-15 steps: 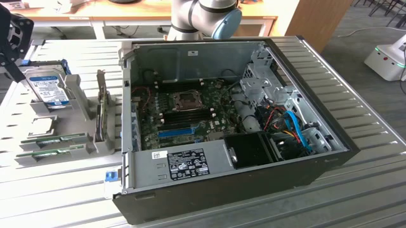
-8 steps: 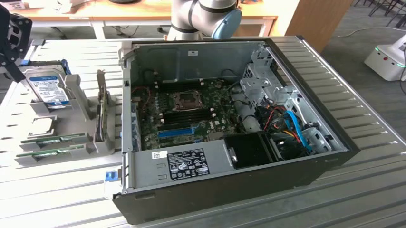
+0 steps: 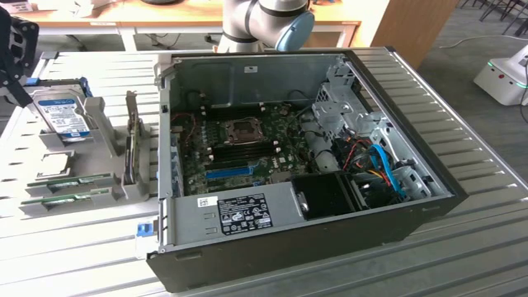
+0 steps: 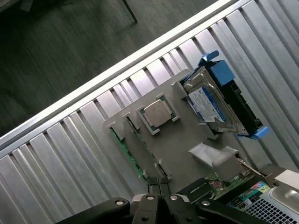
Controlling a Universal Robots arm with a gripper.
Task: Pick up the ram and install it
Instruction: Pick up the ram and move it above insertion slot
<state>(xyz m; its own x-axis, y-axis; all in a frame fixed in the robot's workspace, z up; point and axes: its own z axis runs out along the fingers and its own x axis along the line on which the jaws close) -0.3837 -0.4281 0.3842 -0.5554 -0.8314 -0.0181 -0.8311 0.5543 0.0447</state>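
I'm holding the hand [image 4: 159,184] pinched shut and empty above the grey holder [image 4: 182,140].
The ram [image 4: 128,156] is sitting in it on the worktop [image 4: 70,154], at the exterior view's left of the computer case [image 3: 396,229].

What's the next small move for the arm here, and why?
Probably open the gripper: it hangs shut above the grey holder, and the ram sits edge-up in its slot, so a shut gripper could not straddle it.
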